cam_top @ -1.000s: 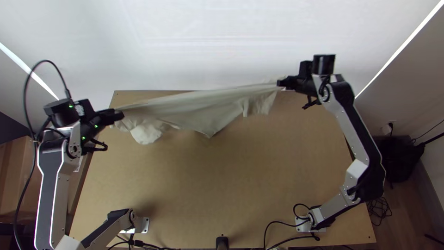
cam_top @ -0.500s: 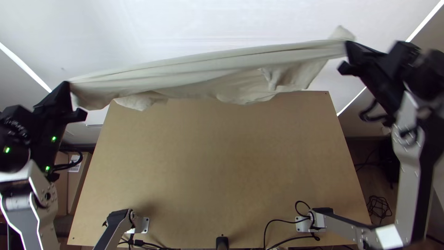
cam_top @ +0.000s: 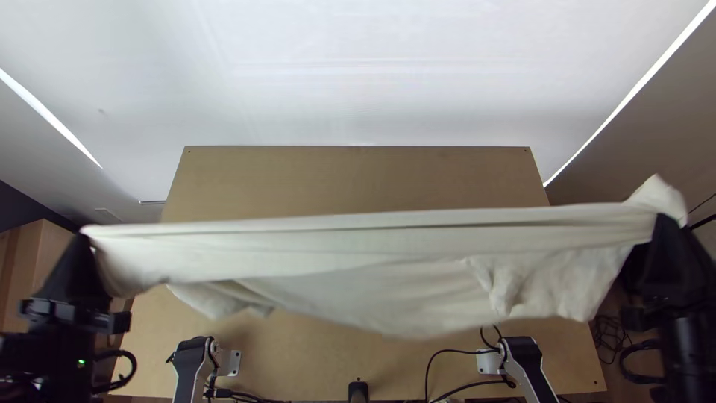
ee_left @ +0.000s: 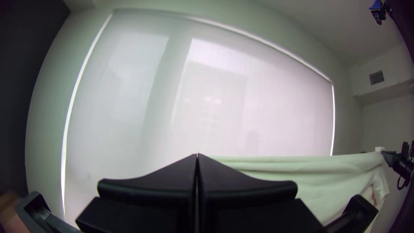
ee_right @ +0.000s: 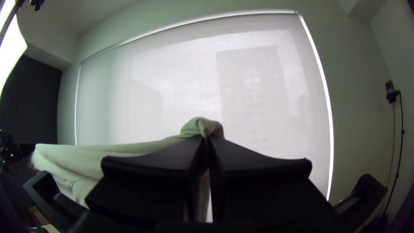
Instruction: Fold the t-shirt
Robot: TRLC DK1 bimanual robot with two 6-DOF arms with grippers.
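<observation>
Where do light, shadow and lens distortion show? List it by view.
Top view: bright strips flank the pale backdrop; a soft shadow lies on the table by the left arm's base. Left wrist view: the blind glows, its upper edge bowed. Right wrist view: strong glare upper left; right gripper near-black against the blind.

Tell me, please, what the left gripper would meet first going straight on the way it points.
Beyond the shirt it holds, the left gripper would probably meet the pale blind first; the way there looks free, though depth is unclear.
</observation>
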